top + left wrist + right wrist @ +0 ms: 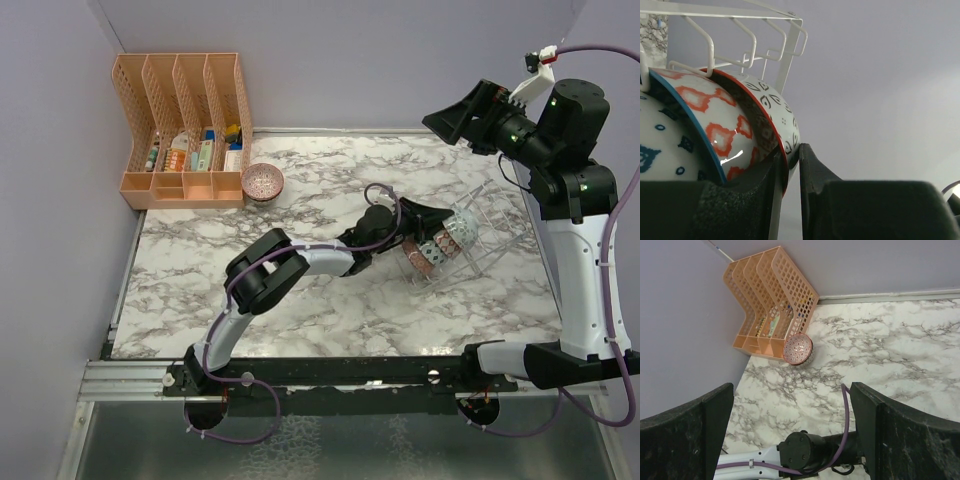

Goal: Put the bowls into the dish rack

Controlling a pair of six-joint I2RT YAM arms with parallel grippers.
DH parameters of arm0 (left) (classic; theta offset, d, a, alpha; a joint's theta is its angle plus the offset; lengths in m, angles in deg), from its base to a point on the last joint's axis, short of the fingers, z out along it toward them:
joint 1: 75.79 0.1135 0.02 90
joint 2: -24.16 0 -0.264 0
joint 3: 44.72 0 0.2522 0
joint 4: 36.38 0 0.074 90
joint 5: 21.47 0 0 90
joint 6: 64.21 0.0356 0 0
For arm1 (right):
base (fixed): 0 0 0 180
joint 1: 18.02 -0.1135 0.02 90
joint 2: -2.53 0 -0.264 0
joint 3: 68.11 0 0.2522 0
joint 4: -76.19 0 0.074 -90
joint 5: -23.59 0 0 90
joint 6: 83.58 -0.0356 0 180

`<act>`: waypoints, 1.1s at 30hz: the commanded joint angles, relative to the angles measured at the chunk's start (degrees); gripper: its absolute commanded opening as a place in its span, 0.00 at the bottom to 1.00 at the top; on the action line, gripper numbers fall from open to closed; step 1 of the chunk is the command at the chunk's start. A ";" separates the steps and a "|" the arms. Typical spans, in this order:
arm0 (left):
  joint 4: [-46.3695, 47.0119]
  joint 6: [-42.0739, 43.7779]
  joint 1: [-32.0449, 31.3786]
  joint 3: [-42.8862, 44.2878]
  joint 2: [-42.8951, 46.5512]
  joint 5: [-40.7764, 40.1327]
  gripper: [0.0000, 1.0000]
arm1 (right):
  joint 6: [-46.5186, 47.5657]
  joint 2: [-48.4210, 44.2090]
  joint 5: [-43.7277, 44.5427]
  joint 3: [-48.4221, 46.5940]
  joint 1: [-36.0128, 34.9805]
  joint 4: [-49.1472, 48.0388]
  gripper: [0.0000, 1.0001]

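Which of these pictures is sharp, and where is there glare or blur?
Top external: even light, sharp, though the clear dish rack nearly vanishes. Left wrist: a bright glint on the red-patterned bowl; left fingers dark. Right wrist: right fingers dark with little detail, table crisp.

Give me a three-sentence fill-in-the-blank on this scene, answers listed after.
The left gripper pinches a red-rimmed bowl that stands in the ____. One pink bowl sits on the table beside the ____ organizer. The right gripper hangs above the table, jaws ____.
Missing: dish rack; orange; open.
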 commanded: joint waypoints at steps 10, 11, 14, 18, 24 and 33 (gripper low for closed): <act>-7.63 3.92 1.36 0.27 4.20 5.81 0.22 | 1.04 -0.75 -0.30 0.29 -0.14 -1.39 1.00; -8.58 4.60 1.61 0.39 4.45 6.23 0.24 | 1.12 -0.76 -0.19 0.21 -0.14 -1.39 1.00; -11.51 7.03 2.40 1.10 5.10 7.80 0.33 | 1.12 -0.77 -0.16 0.25 -0.14 -1.52 1.00; -12.97 8.77 3.28 1.03 6.07 8.58 0.40 | 1.14 -0.76 -0.26 0.35 -0.14 -1.61 1.00; -15.44 11.01 4.30 0.41 7.72 9.42 0.42 | 1.12 -0.67 -0.27 0.26 -0.10 -1.64 1.00; -20.09 16.17 6.43 -3.85 13.30 9.91 0.46 | 1.10 -0.64 -0.31 0.08 -0.14 -1.73 1.00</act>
